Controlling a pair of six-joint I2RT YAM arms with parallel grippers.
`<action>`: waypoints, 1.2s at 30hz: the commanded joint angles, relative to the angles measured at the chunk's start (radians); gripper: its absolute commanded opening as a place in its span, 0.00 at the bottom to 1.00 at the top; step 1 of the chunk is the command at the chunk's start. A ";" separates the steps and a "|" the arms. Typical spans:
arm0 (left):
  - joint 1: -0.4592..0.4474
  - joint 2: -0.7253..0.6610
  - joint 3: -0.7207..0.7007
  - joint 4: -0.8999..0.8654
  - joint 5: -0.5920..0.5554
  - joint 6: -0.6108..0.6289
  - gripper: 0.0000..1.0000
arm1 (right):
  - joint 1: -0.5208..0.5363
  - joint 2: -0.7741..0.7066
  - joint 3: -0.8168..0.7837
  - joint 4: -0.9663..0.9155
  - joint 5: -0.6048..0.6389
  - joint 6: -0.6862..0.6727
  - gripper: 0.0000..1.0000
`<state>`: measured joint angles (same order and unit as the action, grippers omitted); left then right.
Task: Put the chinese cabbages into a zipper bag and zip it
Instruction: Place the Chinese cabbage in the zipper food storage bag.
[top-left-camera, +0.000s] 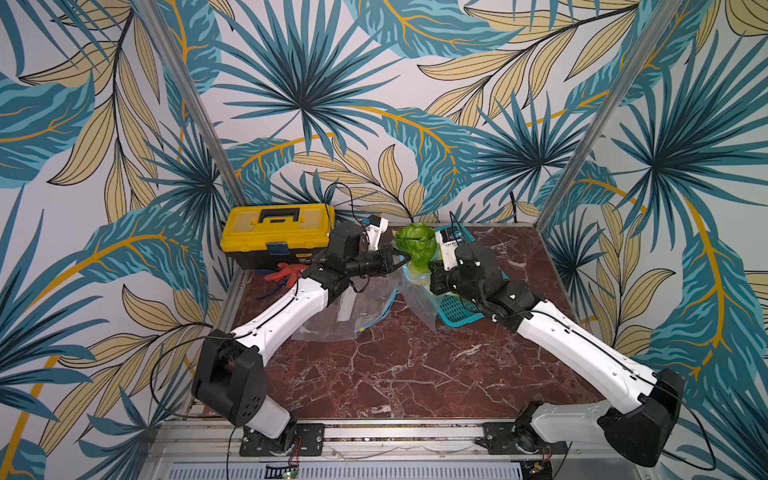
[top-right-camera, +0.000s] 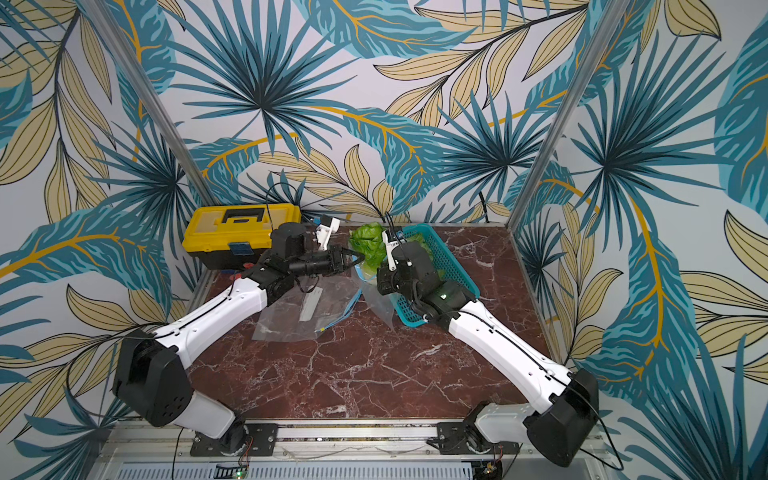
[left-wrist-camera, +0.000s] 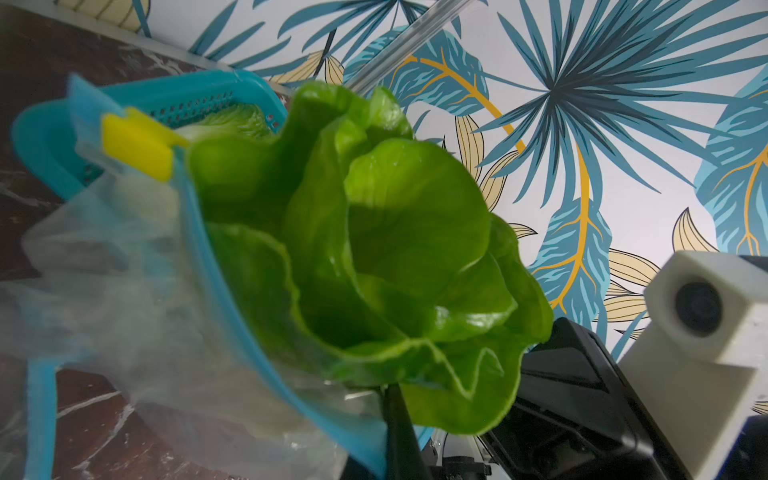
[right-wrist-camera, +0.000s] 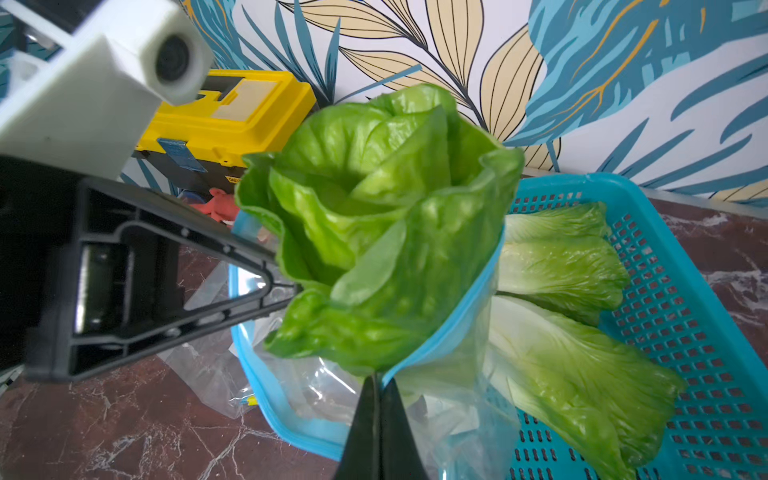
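Now you are pinching the clear blue-rimmed zipper bag (right-wrist-camera: 457, 386) with left tool (right-wrist-camera: 291, 286) and right tool (right-wrist-camera: 376, 386) clamped shut, one leafy green chinese cabbage (right-wrist-camera: 374, 232) poking out and threatening to jam the zip, two more cabbages (right-wrist-camera: 561, 270) lying in the teal basket (right-wrist-camera: 685, 257).

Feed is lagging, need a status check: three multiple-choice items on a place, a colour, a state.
1. Where do the spare cabbages lie? A) in the teal basket B) on the toolbox C) on the bare table
2. What colour is the slider on the held zipper bag? A) red B) yellow C) black
3. How is that bag's mouth? A) zipped shut B) open, a cabbage poking out C) open, empty
Answers: 1 A, they lie within its walls; 2 B, plainly yellow; 3 B, left end effector and right end effector pinch its rim, leaves above.
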<state>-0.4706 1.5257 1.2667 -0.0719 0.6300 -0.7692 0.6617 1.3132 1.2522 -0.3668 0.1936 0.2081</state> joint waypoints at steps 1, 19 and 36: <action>0.021 -0.005 0.068 -0.159 -0.068 0.111 0.03 | 0.006 -0.008 0.055 0.036 -0.021 -0.038 0.00; 0.076 -0.062 0.140 -0.450 -0.259 0.147 0.00 | 0.020 0.056 -0.011 0.033 -0.100 0.067 0.00; 0.058 0.020 0.578 -0.626 -0.175 0.188 0.00 | -0.027 0.031 0.113 -0.027 -0.329 0.401 0.00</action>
<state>-0.4221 1.5265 1.7561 -0.6453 0.4320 -0.6197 0.6392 1.3483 1.3808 -0.3691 -0.0364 0.4648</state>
